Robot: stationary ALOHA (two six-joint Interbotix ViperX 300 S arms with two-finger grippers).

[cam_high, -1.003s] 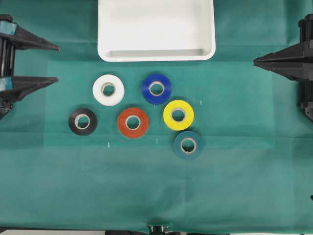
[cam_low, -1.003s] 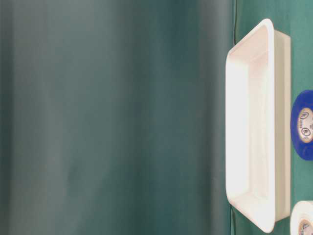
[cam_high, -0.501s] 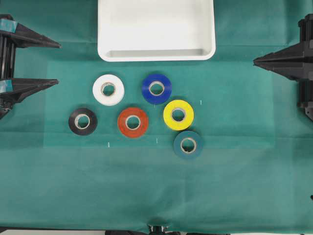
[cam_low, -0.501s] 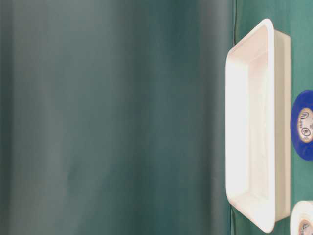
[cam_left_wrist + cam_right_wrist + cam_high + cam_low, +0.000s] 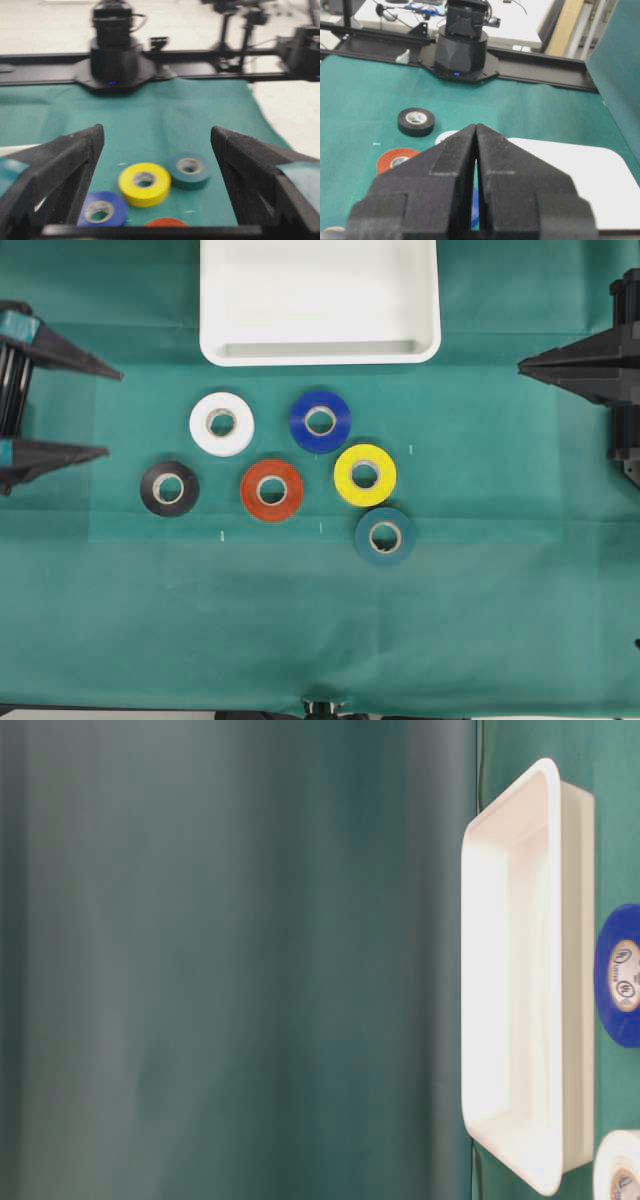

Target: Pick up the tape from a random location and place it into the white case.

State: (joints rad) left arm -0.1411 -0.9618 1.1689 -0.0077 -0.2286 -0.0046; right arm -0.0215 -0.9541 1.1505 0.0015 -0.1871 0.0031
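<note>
**Orange-red tape untouched among 6 rolls, both arms at the table edges**

Orange-red is the roll I care about: the tape (image 5: 272, 490) lies flat on the green cloth (image 5: 320, 630), in the lower middle of a loose cluster of 6 rolls, well short of the white case (image 5: 320, 350). From overhead I see the white roll (image 5: 222, 424) up and to its left, the blue roll (image 5: 320, 421) up and to its right, the black roll (image 5: 169, 488) off to its left, the yellow roll (image 5: 365, 475) to its right and the dark teal roll (image 5: 385, 536) lower right, just beside the yellow one. None of the rolls overlap. The case sits at the top centre of the cloth, with nothing inside that I can make out.

My left gripper (image 5: 100, 412) sits at the left edge of the overhead view, jaws spread wide with nothing between them. Through its wrist camera I look between the 2 fingers (image 5: 65, 165) at the yellow, teal and blue rolls, with only the top sliver of the tape at the bottom edge.

My right gripper (image 5: 522, 365) waits at the right edge, clear of everything. Its wrist camera shows the 2 jaws pressed together with only a thin seam between them, holding nothing.
</note>
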